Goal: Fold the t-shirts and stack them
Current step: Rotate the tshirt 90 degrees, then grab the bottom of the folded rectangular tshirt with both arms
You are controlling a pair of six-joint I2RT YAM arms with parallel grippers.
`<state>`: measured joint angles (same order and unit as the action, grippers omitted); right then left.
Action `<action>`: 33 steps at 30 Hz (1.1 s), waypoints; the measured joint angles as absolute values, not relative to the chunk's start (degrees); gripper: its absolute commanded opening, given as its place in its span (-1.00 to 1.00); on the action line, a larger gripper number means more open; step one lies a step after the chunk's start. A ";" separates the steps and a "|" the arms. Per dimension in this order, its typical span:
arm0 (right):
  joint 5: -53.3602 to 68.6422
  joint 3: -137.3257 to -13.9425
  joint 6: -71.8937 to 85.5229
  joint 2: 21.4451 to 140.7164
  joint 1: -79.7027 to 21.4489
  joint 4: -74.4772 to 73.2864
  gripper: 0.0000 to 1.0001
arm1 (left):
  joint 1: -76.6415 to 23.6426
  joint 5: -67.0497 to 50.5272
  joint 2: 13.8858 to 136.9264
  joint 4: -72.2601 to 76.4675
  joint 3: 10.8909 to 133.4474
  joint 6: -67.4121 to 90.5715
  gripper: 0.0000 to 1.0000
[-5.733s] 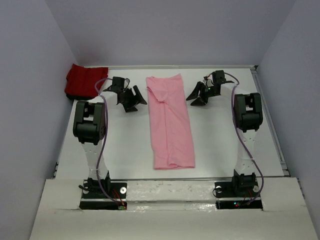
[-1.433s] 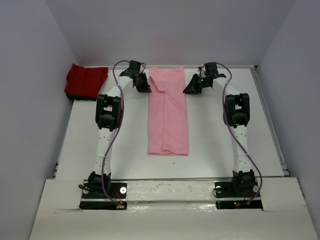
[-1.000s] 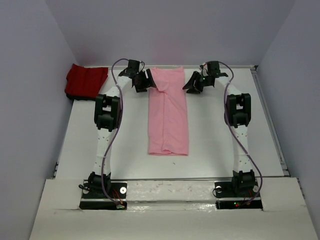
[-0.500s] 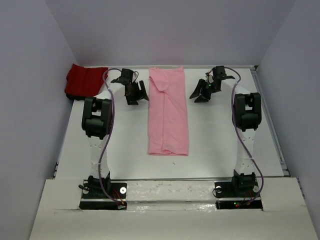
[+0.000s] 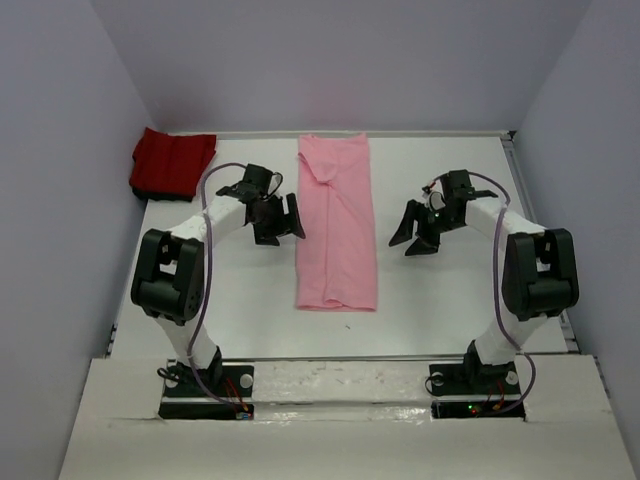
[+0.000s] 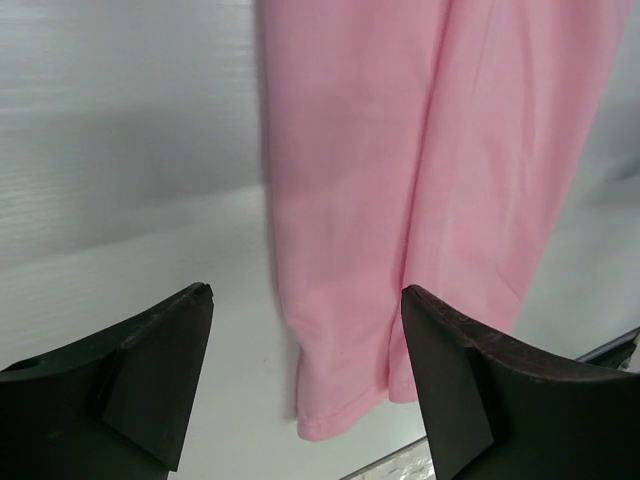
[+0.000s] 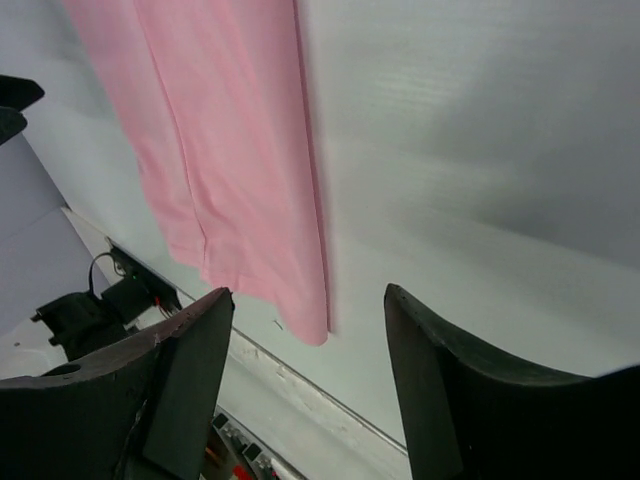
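light pink t-shirt [image 5: 336, 225] lies flat in the middle of the table [image 5: 450, 310], folded into 1 long narrow strip running from the far edge toward the arm bases. the collar end is at the far side and the near end stops short of the table's near edge. we see 1 lengthwise fold line down the strip in both wrist views.

deep red t-shirt [image 5: 172, 163] sits as a compact block in the far left corner by the left wall, well apart from the pink one. the 2 shirts are not stacked.

left gripper [image 5: 283, 222] hangs at the left edge of the pink strip, about mid-length, jaws spread wide with nothing between them. in the left wrist view its fingers [image 6: 150, 370] stand apart, with the strip's near end and white table in the gap. we cannot tell if a fingertip brushes the cloth.

right gripper [image 5: 412, 238] is near the strip's right side, with bare table between it and the cloth. its jaws are also spread and empty. in the right wrist view its fingers [image 7: 450, 400] frame the pink strip's near-end corner, with bare table beside it.
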<state>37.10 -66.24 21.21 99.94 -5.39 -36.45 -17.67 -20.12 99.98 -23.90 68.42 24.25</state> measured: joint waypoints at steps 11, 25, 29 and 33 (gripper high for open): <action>36.88 -48.84 20.84 87.29 -12.75 -34.54 0.22 | -25.89 -19.22 88.64 -20.99 52.29 26.89 0.70; 36.53 -31.83 27.44 76.86 -14.57 -25.15 0.13 | -26.68 -20.14 72.14 -16.47 35.31 33.95 0.63; 36.42 -31.81 28.99 77.56 -15.73 -21.58 0.14 | -27.07 -20.34 72.14 -14.70 33.61 36.12 0.64; 36.42 -31.94 30.09 79.53 -15.94 -19.09 0.13 | -27.31 -20.03 72.14 -13.10 33.21 37.41 0.64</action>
<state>36.42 -31.94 30.09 79.53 -15.94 -19.09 -27.31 -20.03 72.14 -13.10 33.21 37.41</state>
